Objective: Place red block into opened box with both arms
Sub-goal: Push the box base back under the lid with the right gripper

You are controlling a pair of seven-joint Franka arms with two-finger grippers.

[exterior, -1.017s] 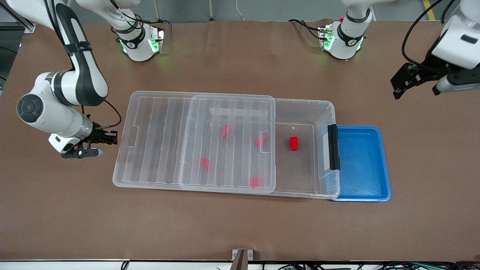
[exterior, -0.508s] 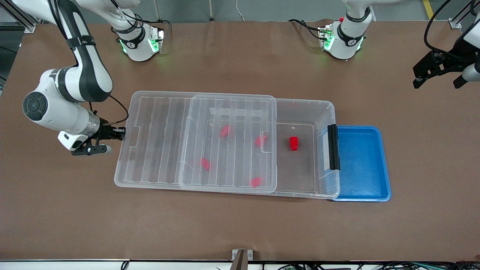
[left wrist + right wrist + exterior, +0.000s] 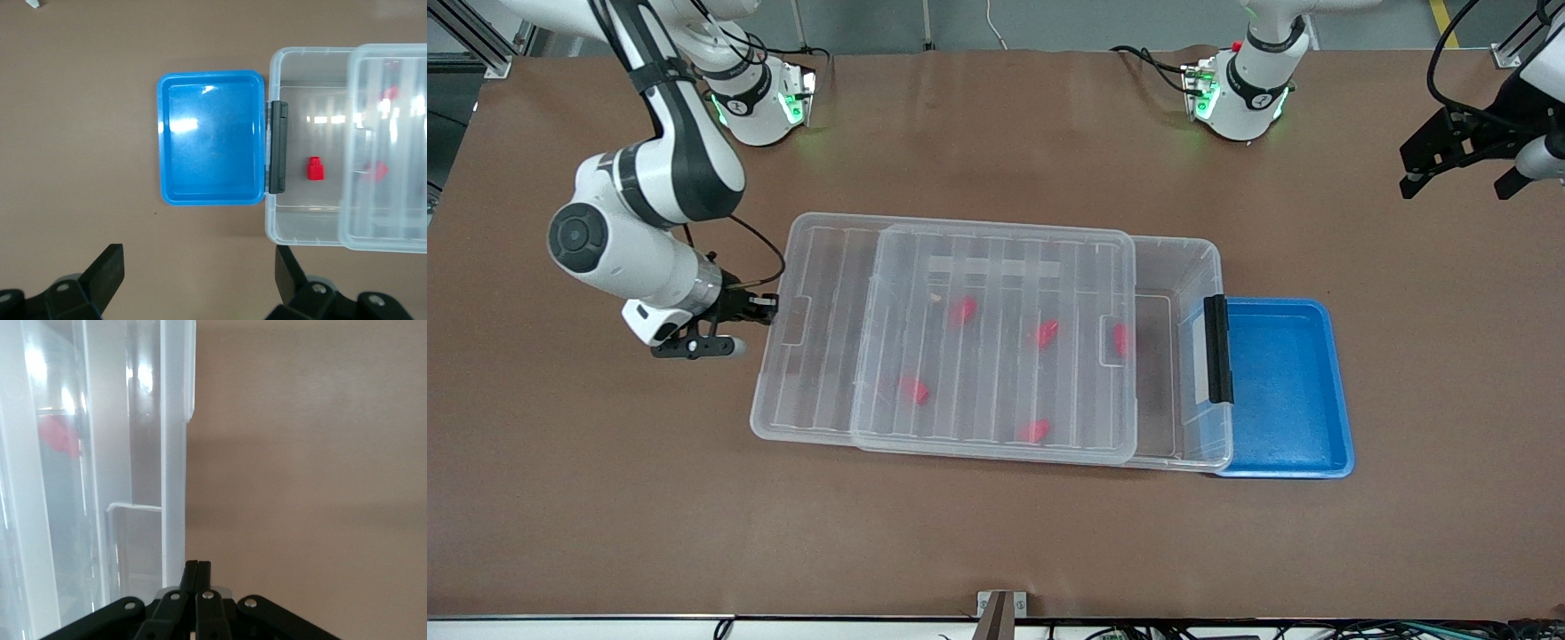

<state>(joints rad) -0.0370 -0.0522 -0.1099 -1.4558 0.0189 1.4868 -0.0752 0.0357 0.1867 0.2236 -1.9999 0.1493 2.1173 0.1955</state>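
Note:
The clear box (image 3: 1211, 267) lies mid-table with its ribbed lid (image 3: 978, 267) slid across most of it. A narrow strip stays uncovered by the black clip handle (image 3: 1217, 348). Several red blocks show through the lid, and one red block (image 3: 1120, 338) sits at the lid's edge. The left wrist view shows that red block (image 3: 315, 169) on the box floor. My right gripper (image 3: 769, 307) is shut and empty. Its tip (image 3: 197, 568) rests against the lid's short edge (image 3: 172, 453) at the right arm's end. My left gripper (image 3: 1454, 182) hangs open and empty (image 3: 199, 267) over bare table past the left arm's end of the box.
An empty blue tray (image 3: 1325, 391) sits against the box's handle end, toward the left arm's end of the table. Both arm bases (image 3: 758, 98) (image 3: 1240, 93) stand at the table's edge farthest from the front camera. Brown tabletop surrounds the box.
My shut right gripper has moved toward the left arm's end, sliding the lid further over the box. The opening shrank to the red block. My left gripper drew back toward its table end.

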